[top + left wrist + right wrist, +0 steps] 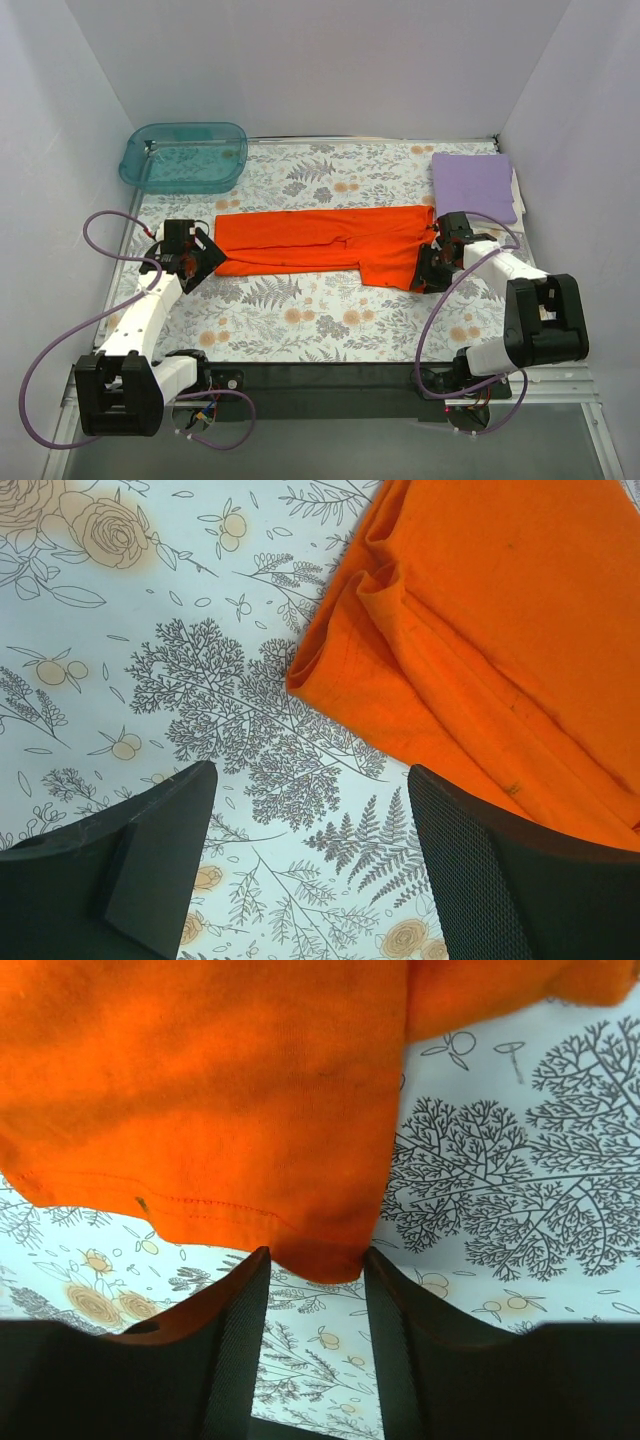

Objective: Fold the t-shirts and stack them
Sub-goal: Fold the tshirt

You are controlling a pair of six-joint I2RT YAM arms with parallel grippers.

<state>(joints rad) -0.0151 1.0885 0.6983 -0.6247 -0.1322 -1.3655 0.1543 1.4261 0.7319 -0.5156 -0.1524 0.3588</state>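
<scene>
The orange-red t-shirt [320, 240] lies flat across the middle of the floral table, folded into a long strip with a wider flap at its right end. The lavender t-shirt [473, 185] lies folded at the back right. My left gripper [208, 256] is open at the shirt's left end. In the left wrist view the gripper [312, 780] hovers over bare cloth, the orange shirt's edge [480, 630] just beyond its right finger. My right gripper [432, 264] is closing at the shirt's near right corner. In the right wrist view the shirt's hem corner [200, 1090] sits between the tips of the gripper [315, 1260].
A translucent teal tub [185, 157] stands at the back left. The floral tablecloth [300, 315] covers the table between white walls on three sides. Purple cables loop beside both arm bases at the near edge.
</scene>
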